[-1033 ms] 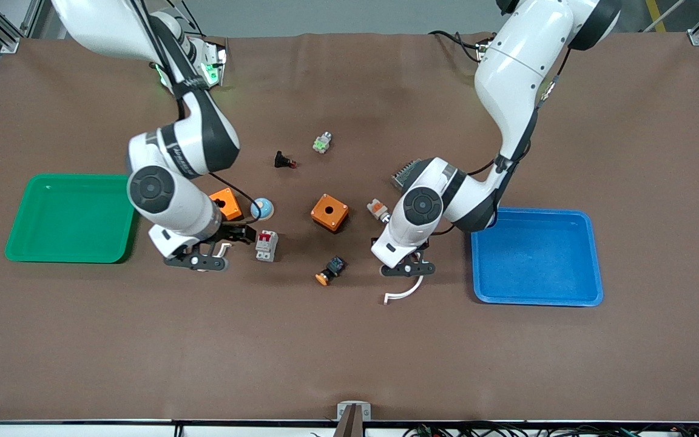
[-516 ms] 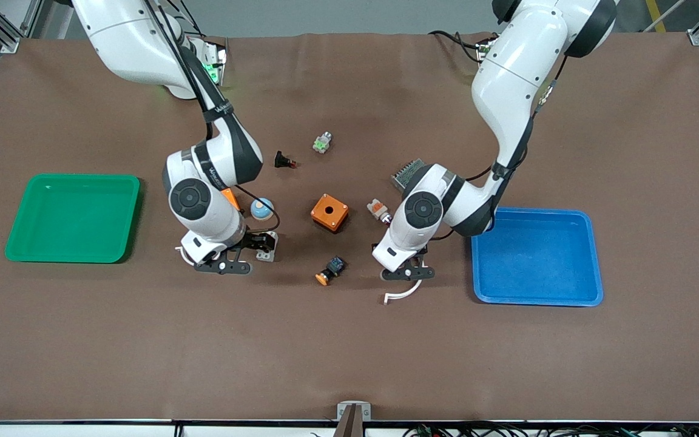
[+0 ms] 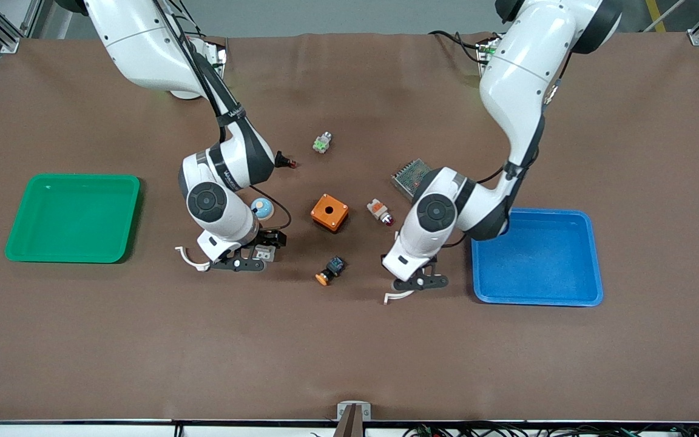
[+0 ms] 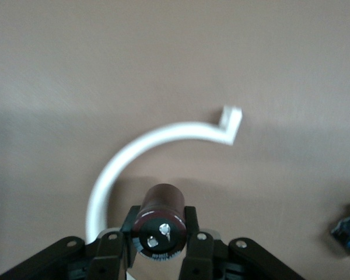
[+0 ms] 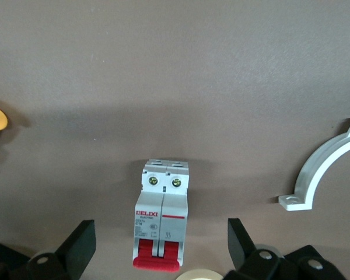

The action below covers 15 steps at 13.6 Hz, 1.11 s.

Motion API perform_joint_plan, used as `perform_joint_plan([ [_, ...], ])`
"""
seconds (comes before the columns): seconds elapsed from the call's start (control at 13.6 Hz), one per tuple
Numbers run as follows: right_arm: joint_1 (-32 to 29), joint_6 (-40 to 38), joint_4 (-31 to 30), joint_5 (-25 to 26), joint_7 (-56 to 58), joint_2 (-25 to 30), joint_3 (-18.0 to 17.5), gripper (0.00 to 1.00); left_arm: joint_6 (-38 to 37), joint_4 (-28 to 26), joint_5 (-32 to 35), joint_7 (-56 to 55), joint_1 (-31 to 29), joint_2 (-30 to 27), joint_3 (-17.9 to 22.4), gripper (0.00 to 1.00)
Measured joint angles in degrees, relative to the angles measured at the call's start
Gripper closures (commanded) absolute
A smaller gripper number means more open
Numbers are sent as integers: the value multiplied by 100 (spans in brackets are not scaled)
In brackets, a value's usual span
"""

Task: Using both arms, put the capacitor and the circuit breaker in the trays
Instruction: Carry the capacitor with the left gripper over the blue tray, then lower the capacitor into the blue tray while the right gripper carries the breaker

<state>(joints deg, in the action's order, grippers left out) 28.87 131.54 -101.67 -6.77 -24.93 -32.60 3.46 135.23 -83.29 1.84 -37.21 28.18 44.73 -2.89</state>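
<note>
The left gripper is closed on the capacitor, a dark stubby cylinder with two pale terminals on its end face, clamped between the two fingers. In the front view the left gripper is low over the brown table, directly above a white curved clip and beside the blue tray; the capacitor itself is hidden there by the wrist. In the left wrist view the white curved clip lies on the table directly under the capacitor.

The right gripper is spread wide, with one finger on each side of the circuit breaker and a clear gap on both sides. The circuit breaker lies flat on the table, its red levers toward the gripper and its two screw terminals away from it. In the front view the right gripper sits low over the circuit breaker, of which only an edge shows. A second white curved clip lies just beside this gripper, toward the green tray.

Between the two grippers lie an orange-capped push button and an orange box. A blue-and-white dome rests beside the right arm's wrist.
</note>
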Motion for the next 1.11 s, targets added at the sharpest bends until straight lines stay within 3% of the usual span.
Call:
perform_joint_plan([
  [0.15,13,1,-1,-1,0,-48,0,11,-405,8,3,124,-295,-374,70,100],
  [0.3,14,3,-1,-1,-1,-74,0,29,-761,-85,6,487,-713,-741,85,100],
  [0.66,19,24,-2,-1,-1,-97,0,74,-844,-974,9,1550,-1723,-1270,89,100],
  [0.89,22,33,-1,-4,-4,-99,0,86,-760,-1476,10,1837,-2146,-1340,86,100],
  [1.11,21,-207,56,-4,-3,-67,15,87,-222,-2079,10,1872,-2344,-1341,85,99],
])
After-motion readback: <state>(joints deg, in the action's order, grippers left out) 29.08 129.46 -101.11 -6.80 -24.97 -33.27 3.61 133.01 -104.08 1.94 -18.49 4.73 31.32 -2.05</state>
